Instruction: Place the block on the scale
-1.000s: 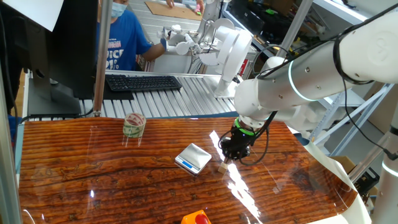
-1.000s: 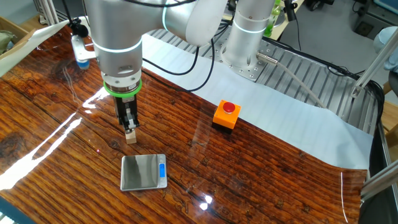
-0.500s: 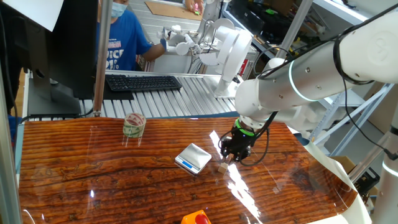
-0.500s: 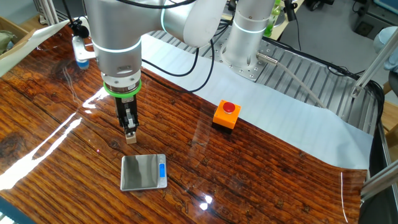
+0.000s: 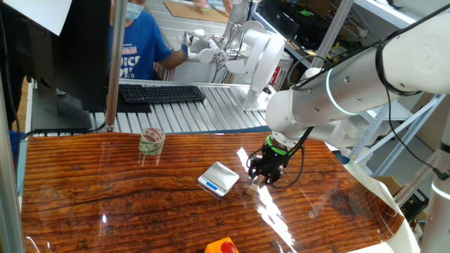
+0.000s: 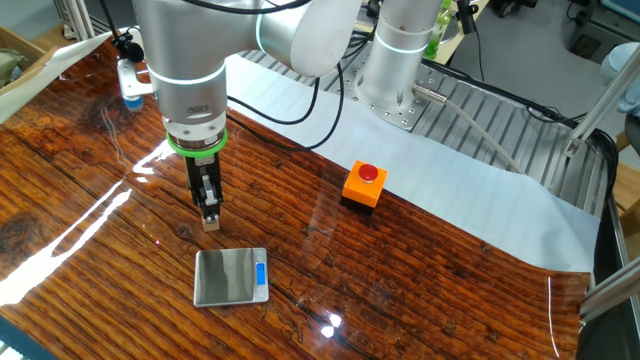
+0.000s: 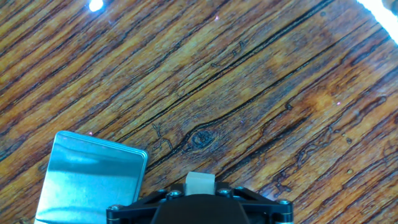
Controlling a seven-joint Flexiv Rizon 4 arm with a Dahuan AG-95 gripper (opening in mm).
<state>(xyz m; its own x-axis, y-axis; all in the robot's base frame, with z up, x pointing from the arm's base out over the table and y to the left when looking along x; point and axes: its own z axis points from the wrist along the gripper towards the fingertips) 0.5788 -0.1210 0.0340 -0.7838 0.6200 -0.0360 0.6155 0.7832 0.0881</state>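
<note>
On my table [image 5: 105, 204], glossy dark wood with heavy grain and glare streaks, I see a tape roll [image 5: 151, 140] standing well left of the work area, an orange box with a red button [image 6: 364, 184] off on the white sheet side, and a black keyboard [image 5: 162, 93] on the ribbed bench behind. Nothing lies between the block and the scale. The scale [image 6: 232, 277] is a flat square with a brushed silver platform and a blue display strip along one edge; it lies just beside the gripper, apart from it. The block [image 6: 211, 222] is a tiny pale wooden cube, sitting at the fingertips just above or on the wood; I cannot tell which. My gripper [image 6: 209, 214] points straight down, narrow black fingers closed in on the block; the hand view shows the cube [image 7: 200, 183] held between them, with the scale's corner [image 7: 93, 174] at lower left.
</note>
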